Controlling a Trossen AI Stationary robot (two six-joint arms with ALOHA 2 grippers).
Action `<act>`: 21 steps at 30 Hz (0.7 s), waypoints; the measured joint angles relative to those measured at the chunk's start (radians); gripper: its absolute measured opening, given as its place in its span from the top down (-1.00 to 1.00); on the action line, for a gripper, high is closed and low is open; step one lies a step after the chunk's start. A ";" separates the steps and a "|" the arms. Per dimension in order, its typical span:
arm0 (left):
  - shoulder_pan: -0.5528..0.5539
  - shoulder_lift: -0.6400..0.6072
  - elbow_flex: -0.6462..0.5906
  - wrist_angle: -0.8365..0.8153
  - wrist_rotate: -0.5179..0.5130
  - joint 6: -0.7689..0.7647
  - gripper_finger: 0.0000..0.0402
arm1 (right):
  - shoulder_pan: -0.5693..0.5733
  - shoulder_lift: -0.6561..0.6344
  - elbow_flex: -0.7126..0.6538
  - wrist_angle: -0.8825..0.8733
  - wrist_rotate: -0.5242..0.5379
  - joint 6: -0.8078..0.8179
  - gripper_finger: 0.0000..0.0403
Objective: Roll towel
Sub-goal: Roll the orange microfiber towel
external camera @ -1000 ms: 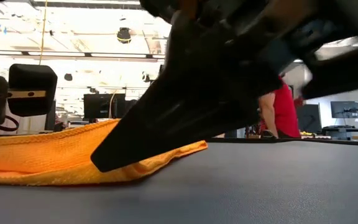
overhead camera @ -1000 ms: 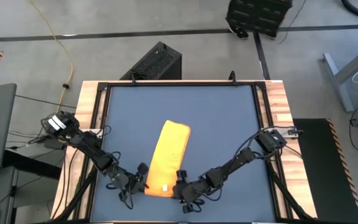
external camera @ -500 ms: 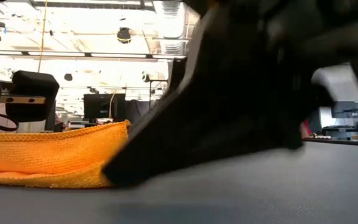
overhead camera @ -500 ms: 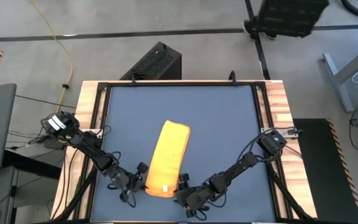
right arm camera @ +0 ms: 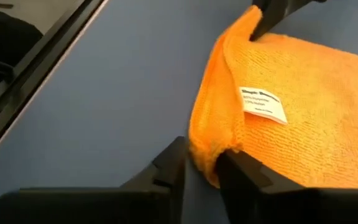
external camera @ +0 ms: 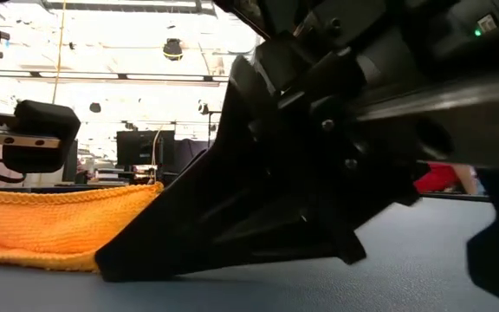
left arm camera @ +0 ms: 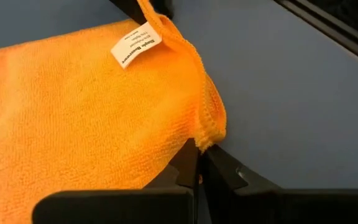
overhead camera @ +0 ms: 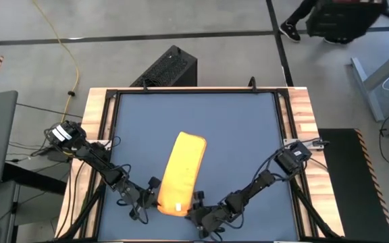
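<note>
Towel (overhead camera: 182,173): folded strip, centre of table (overhead camera: 248,128), near end at 6 o'clock.
Left gripper (overhead camera: 148,199): clamped on its 7 o'clock corner.
Right gripper (overhead camera: 193,209): fingers straddling the 5 o'clock corner, seemingly not yet tight.
Risk: uneven pinch, top layer slips, roll starts crooked.

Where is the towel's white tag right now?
In the high view the white tag sits at the near end of the yellow towel, between the left gripper and the right gripper.
</note>
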 joint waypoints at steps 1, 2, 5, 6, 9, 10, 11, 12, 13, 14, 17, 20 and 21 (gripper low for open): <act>0.000 0.000 0.000 0.003 0.005 -0.004 1.00 | -0.002 -0.001 0.000 -0.011 0.001 0.012 0.55; 0.000 0.000 0.000 0.007 0.012 -0.010 1.00 | -0.004 -0.001 0.000 -0.018 0.002 0.018 0.63; 0.000 0.000 0.000 0.025 0.033 -0.028 1.00 | -0.005 -0.003 -0.002 -0.021 0.011 0.021 0.87; 0.000 -0.001 0.000 0.030 0.040 -0.038 1.00 | -0.005 -0.004 -0.002 -0.021 0.009 0.036 0.91; 0.008 -0.006 0.000 0.030 0.076 -0.091 1.00 | -0.007 -0.020 -0.003 -0.033 -0.018 0.155 0.90; 0.014 -0.006 0.000 0.030 0.095 -0.116 1.00 | -0.009 -0.027 -0.004 -0.035 -0.027 0.215 0.89; 0.021 -0.008 -0.001 0.030 0.114 -0.144 1.00 | -0.010 -0.037 -0.005 -0.047 -0.037 0.287 0.89; 0.027 -0.013 -0.001 0.030 0.135 -0.170 1.00 | -0.014 -0.043 -0.006 -0.060 -0.054 0.359 0.90; 0.035 -0.016 -0.001 0.031 0.155 -0.198 1.00 | -0.017 -0.051 -0.006 -0.070 -0.080 0.431 0.92; 0.043 -0.017 -0.001 0.031 0.171 -0.225 1.00 | -0.021 -0.059 -0.006 -0.084 -0.106 0.492 0.92; 0.065 -0.017 -0.019 0.030 0.198 -0.319 1.00 | -0.029 -0.065 -0.006 -0.087 -0.175 0.647 0.92; 0.078 -0.017 -0.044 0.033 0.200 -0.403 1.00 | -0.036 -0.066 -0.005 -0.069 -0.248 0.777 0.92; 0.078 -0.017 -0.049 0.035 0.200 -0.429 1.00 | -0.036 -0.067 -0.005 -0.062 -0.279 0.808 0.92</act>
